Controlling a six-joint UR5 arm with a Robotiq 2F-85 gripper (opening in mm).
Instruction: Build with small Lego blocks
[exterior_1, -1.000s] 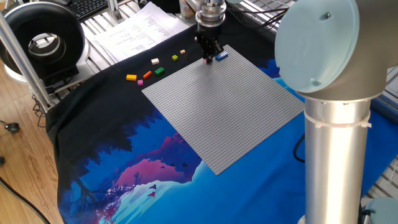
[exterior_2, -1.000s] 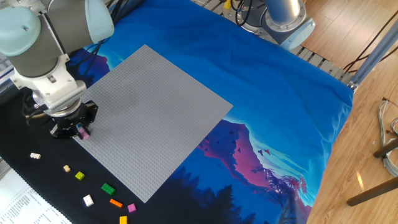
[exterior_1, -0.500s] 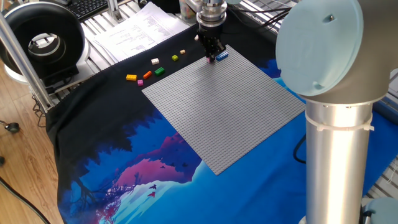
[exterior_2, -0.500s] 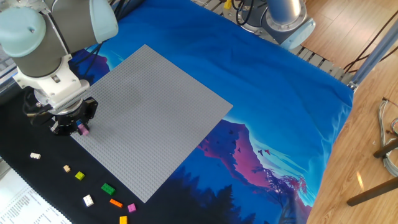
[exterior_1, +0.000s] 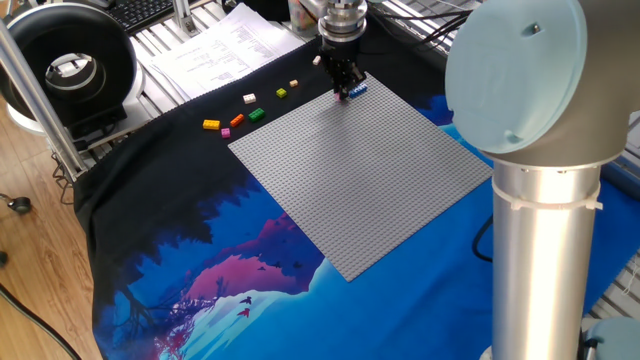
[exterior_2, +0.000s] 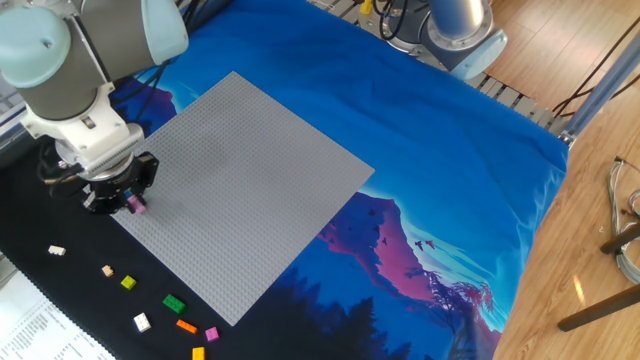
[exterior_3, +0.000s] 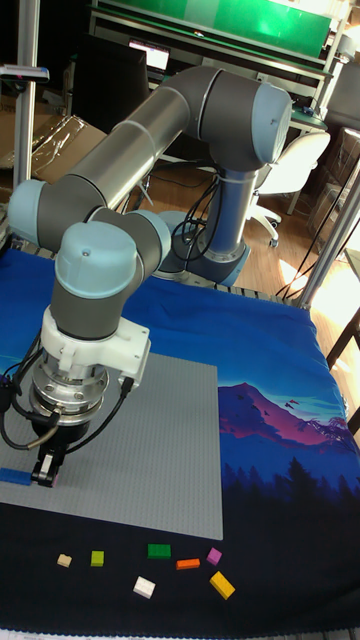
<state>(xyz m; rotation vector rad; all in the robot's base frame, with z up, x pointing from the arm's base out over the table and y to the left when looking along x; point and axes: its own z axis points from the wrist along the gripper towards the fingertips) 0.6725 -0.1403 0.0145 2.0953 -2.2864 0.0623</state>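
Over the last second my pincer (exterior_2: 132, 205), pinching a pink brick (exterior_2: 136, 206), has crept toward the left corner of the grey baseplate (exterior_2: 240, 190), beside the blue brick (exterior_1: 358, 89), so pressing down seems near.

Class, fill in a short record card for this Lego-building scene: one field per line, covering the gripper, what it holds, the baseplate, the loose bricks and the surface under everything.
Gripper: gripper pointing down at the baseplate's corner, shut on pink brick
Placed brick: blue brick on the baseplate, beside the gripper
Baseplate: grey baseplate, flat on the cloth
Loose bricks: tan brick, green brick, white brick, orange brick and others on the black part of the cloth, off the baseplate
Surface: blue and black printed cloth
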